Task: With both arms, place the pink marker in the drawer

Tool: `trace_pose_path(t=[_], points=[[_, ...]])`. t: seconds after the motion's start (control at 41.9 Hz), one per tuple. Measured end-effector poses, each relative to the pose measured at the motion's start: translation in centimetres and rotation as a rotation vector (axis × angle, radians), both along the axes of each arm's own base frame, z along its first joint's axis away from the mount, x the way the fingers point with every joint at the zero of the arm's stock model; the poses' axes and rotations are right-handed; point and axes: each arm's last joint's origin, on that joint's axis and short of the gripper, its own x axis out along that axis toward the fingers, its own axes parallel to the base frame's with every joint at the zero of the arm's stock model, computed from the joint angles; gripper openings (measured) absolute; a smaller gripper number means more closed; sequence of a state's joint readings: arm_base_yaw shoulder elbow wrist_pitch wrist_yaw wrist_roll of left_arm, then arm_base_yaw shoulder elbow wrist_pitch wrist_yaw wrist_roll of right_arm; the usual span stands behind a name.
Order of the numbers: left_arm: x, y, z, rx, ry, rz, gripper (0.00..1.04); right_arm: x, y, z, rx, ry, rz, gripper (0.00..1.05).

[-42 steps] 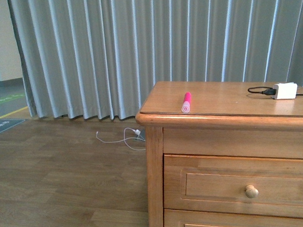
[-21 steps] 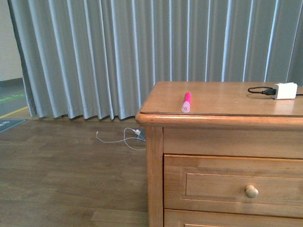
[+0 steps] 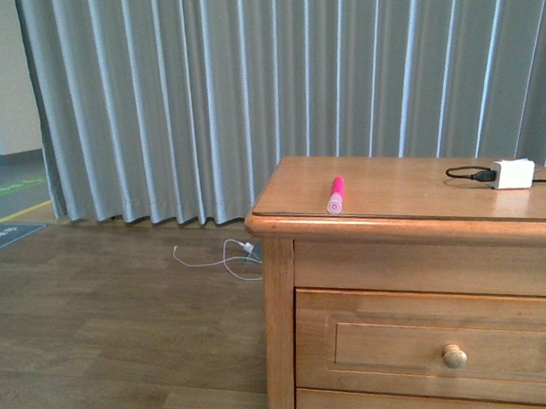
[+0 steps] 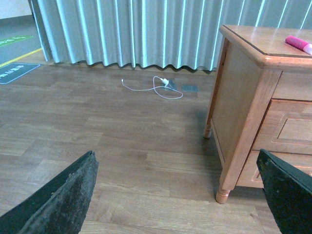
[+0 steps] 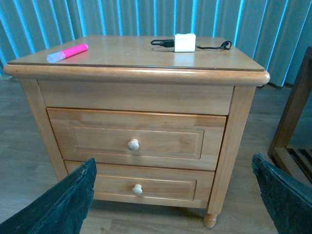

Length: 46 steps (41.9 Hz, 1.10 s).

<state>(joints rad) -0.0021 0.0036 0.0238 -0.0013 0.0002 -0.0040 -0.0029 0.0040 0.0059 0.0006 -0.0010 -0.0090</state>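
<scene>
You are getting open floor [image 4: 97,136] in front and left of the cabinet [image 3: 282,330], with only a thin white cable [image 3: 223,256] trailing by the curtain [image 3: 161,92]. On the counter [image 3: 407,195], bare wood is surrounding the pink marker [image 3: 335,194] near the front left corner. The white charger [image 3: 512,173] is sitting well apart at the back right. The drawer [image 5: 97,139] is sitting shut, its knob [image 5: 133,145] exposed. A wooden frame [image 5: 292,122] is standing near the cabinet on the charger's side.

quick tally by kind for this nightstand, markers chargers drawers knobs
markers: 1, the pink marker
chargers: 1, the white charger
drawers: 2, the top drawer and the lower drawer
knobs: 2, the top knob and the lower knob
total: 6
</scene>
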Motion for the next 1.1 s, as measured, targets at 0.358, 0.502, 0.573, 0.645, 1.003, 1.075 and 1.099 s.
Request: trace_pose_path(t=[0.358, 0.502, 0.573, 0.645, 1.003, 1.075, 1.099], points=[[0.0, 0.0, 0.0, 0.000, 0.000, 0.000, 0.99, 4.2, 2.7, 0.3, 0.047, 0.346, 0.241, 0.96], [0.0, 0.0, 0.0, 0.000, 0.000, 0.000, 0.99, 8.3, 4.5, 0.5, 0.063, 0.410, 0.230, 0.96], [0.0, 0.0, 0.0, 0.000, 0.000, 0.000, 0.99, 11.1, 5.6, -0.3, 0.080, 0.489, 0.214, 0.96], [0.0, 0.0, 0.0, 0.000, 0.000, 0.000, 0.99, 13.8, 6.7, -1.2, 0.080, 0.555, 0.187, 0.96], [0.0, 0.0, 0.0, 0.000, 0.000, 0.000, 0.99, 24.2, 10.2, -4.0, 0.015, 0.570, 0.045, 0.96], [0.0, 0.0, 0.0, 0.000, 0.000, 0.000, 0.99, 25.8, 10.3, -4.9, -0.006, 0.574, 0.023, 0.96], [0.0, 0.0, 0.0, 0.000, 0.000, 0.000, 0.99, 26.4, 10.3, -5.2, -0.012, 0.572, 0.014, 0.96]])
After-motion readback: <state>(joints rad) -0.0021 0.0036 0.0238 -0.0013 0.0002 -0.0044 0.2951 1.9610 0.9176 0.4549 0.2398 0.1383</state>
